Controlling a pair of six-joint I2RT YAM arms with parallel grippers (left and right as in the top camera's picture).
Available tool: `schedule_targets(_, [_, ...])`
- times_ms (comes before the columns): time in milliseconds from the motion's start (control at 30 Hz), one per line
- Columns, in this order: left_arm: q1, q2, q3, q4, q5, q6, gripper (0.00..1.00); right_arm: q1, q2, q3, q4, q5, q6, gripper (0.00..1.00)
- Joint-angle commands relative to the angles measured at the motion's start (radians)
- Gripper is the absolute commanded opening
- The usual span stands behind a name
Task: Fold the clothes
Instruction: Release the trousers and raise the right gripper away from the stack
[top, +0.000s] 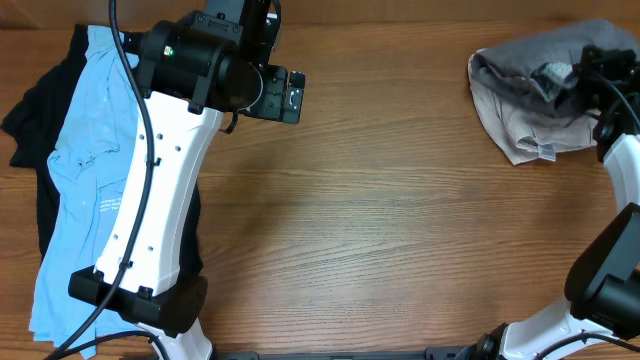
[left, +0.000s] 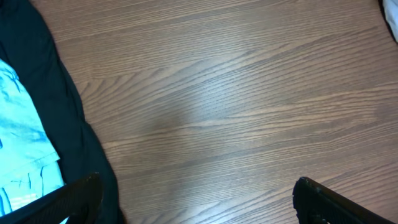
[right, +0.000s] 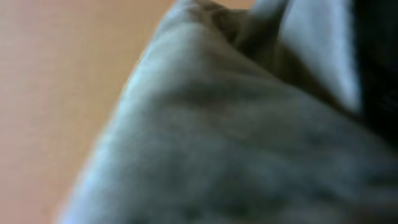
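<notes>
Judging the grey shorts soft and light, we would pinch their edge beside our right fingers, whose opening we cannot tell; left fingers gape empty

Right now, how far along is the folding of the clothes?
Nothing looks folded yet. In hand: the right gripper is down in the crumpled grey shorts at the far right; whether it grips them, I cannot tell. The left gripper hangs open over the table. Left to do: the shorts, and the blue shirt lying loose on the black garment.
</notes>
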Motion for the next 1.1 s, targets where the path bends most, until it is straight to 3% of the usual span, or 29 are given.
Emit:
schedule_targets(0, [0.002, 0.006, 0.015, 0.011, -0.006, 0.003, 1.0, -0.006, -0.019, 0.015, -0.116, 0.084, -0.016, 0.47])
schedule_targets(33, [0.001, 0.006, 0.015, 0.012, -0.006, 0.0, 1.0, -0.01, -0.019, 0.015, -0.152, 0.096, -0.02, 0.7])
schedule_targets(67, [0.001, 0.006, 0.015, 0.013, -0.006, 0.0, 1.0, -0.02, -0.019, 0.015, -0.195, 0.101, -0.034, 0.86])
schedule_targets(100, [0.002, 0.006, 0.015, 0.013, -0.006, 0.001, 1.0, -0.043, -0.022, 0.015, -0.25, 0.081, -0.067, 0.92])
schedule_targets(400, [0.002, 0.006, 0.015, 0.019, -0.006, 0.001, 1.0, -0.198, -0.147, 0.018, -0.492, -0.084, -0.341, 0.9])
schedule_targets(533, [0.002, 0.006, 0.015, 0.038, -0.006, 0.0, 1.0, -0.244, -0.269, 0.028, -0.641, -0.079, -0.495, 0.96])
schedule_targets(800, [0.002, 0.006, 0.011, 0.094, -0.006, 0.0, 1.0, -0.195, -0.396, 0.03, -0.891, -0.079, -0.807, 1.0])
schedule_targets(1067, [0.001, 0.018, 0.011, 0.201, -0.006, -0.019, 1.0, -0.139, -0.396, 0.03, -0.953, -0.075, -0.831, 1.0])
